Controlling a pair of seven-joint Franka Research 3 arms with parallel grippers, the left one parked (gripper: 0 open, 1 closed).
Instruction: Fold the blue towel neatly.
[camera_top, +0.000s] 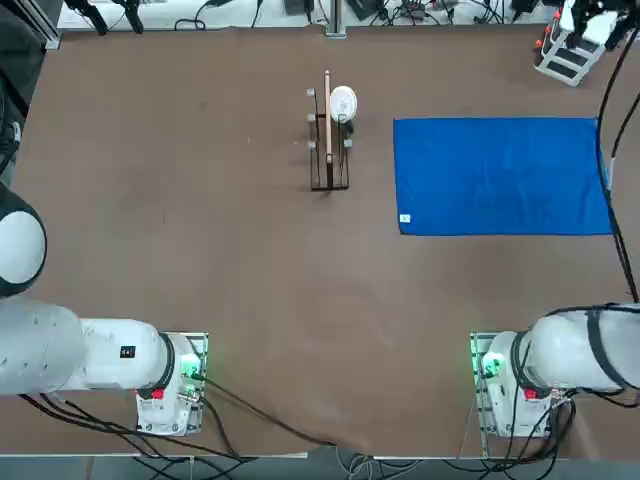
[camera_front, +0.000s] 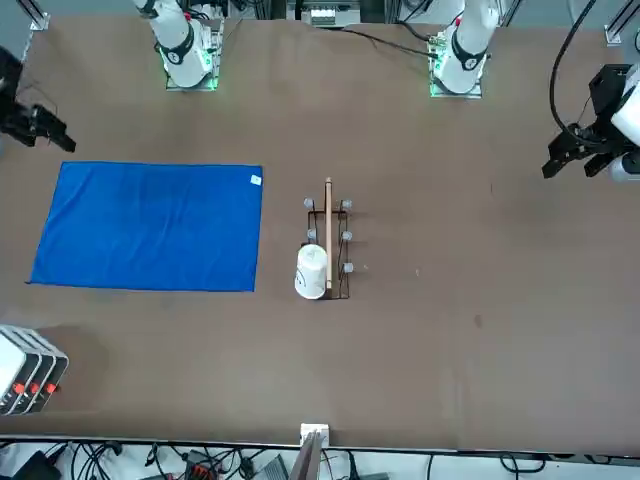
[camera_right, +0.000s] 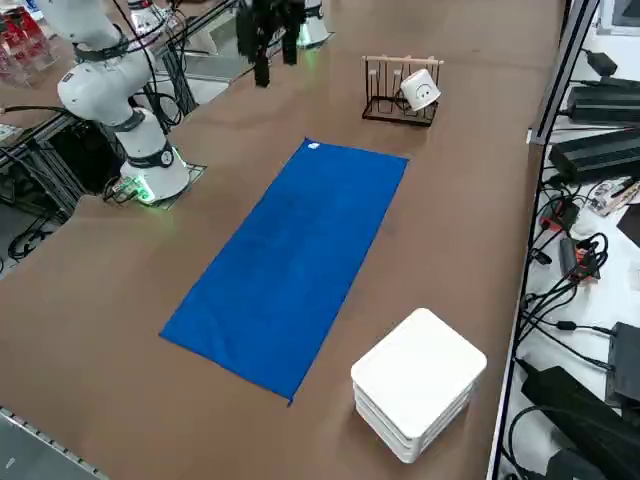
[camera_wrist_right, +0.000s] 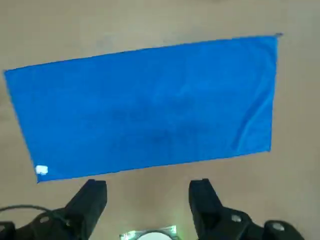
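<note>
Blue towel (camera_top: 500, 178): spread flat, unfolded, on the brown table (camera_top: 270, 300), right of the wire rack (camera_right: 385, 105).
Right gripper (camera_wrist_right: 148, 184): above the table, empty, fingers apart.
White mug (camera_right: 420, 90): on rack.

Towel (camera_top: 505, 176): I'm seeing matt, smooth cloth.
Desk (camera_top: 230, 270): I'm seeing a smooth brown surface.
Mug (camera_right: 420, 90): I'm noticing gloss.

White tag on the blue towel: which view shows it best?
The right wrist view: the white tag looks largest there, on a corner of the blue towel, beyond the open right gripper. The top, front and right side views show it unobstructed too, at a towel corner, but much smaller.
</note>
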